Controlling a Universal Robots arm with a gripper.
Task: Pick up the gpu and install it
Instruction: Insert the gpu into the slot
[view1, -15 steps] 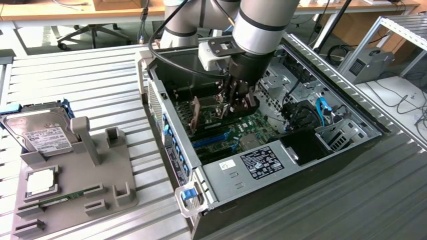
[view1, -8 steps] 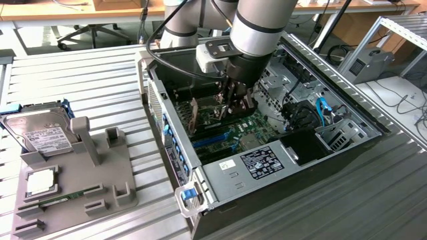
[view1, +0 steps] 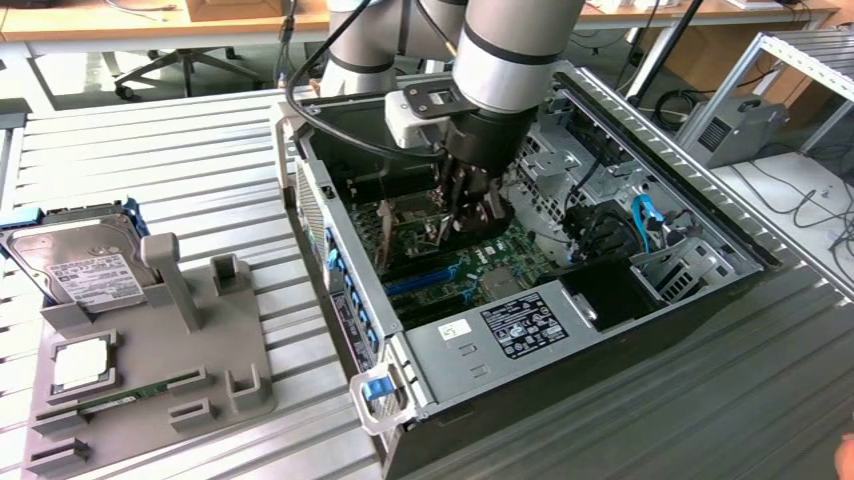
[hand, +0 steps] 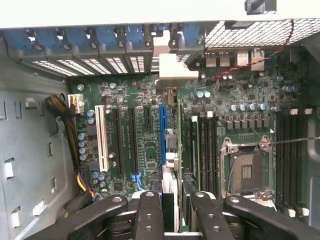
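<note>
Wrist view, looking down into an open case (hand: 25, 150): pinching the gpu (hand: 171, 172) edge-on, gripper (hand: 175, 200) fingers (hand: 150, 210) pressed against its two faces. Holding it just beside the blue slot (hand: 162, 135) on the motherboard (hand: 140, 150), silver bracket pointing toward the rear vents.

Exterior view: reaching into the case (view1: 334, 260) from above with the gripper (view1: 470, 205), carrying the gpu (view1: 414, 232) upright over the slots; cannot tell whether seated.

Probably light and stiff, yet fragile. Best taken by the flat faces near the top edge, clear of contacts and components. Liable to flex or crack if pushed down tilted, and to slip, being thin and smooth.

Cramped inside, with cables (view1: 641, 215) and metal cages close by at the exterior view's right. Standing on a ribbed metal worktop (view1: 160, 150), well apart from a grey holder (view1: 147, 400) and a hard drive (view1: 87, 270) at the exterior view's left. Beyond, desks and an office chair (view1: 174, 65).
</note>
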